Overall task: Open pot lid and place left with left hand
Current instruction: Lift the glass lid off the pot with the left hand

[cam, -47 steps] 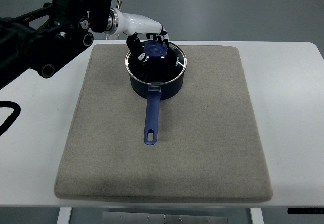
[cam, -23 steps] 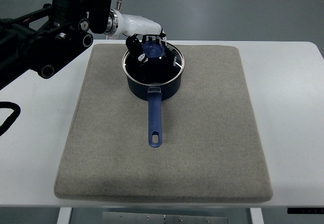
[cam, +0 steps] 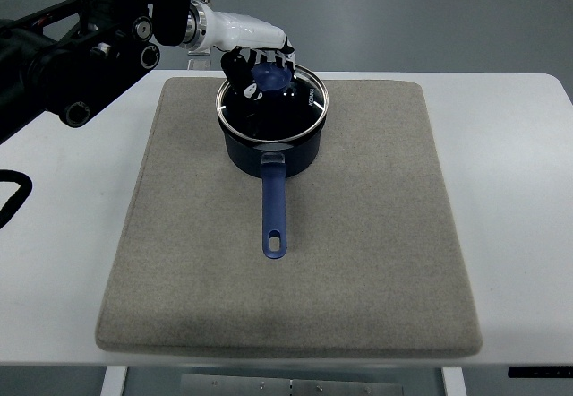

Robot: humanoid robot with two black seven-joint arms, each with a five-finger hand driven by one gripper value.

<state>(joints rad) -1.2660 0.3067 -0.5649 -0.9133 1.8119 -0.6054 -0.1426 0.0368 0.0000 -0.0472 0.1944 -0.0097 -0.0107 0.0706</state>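
Since half a second ago, the left arm has been pulling up and back toward the far left corner of the view, and the glass lid (cam: pixel 273 102) is now looking tipped, its far edge lifting and the near rim also rising off the dark blue saucepan (cam: pixel 271 150). The left hand (cam: pixel 260 66) is reaching in from the left, its white shell over the far side of the pot, and its dark fingers (cam: pixel 238 66) are closing around the blue knob (cam: pixel 268 75) at the lid's centre, so the hand is grasping the knob rather than hanging loose. The saucepan is sitting at the far end of the grey felt mat (cam: pixel 358 235) on the white table (cam: pixel 519 190), its blue handle (cam: pixel 273 208) pointing toward the robot. The right hand is not showing anywhere. As a judgement, the lid is behaving as a rigid disc of glass with a metal rim: moderately light, smooth, and breakable if dropped on its edge. The knob is the only sensible hold, since the rim is thin and slick. Hanging from that single point, the lid is likely to swing or tilt, so a firm clench and a level, slow carry to the open mat on the left are looking advisable.
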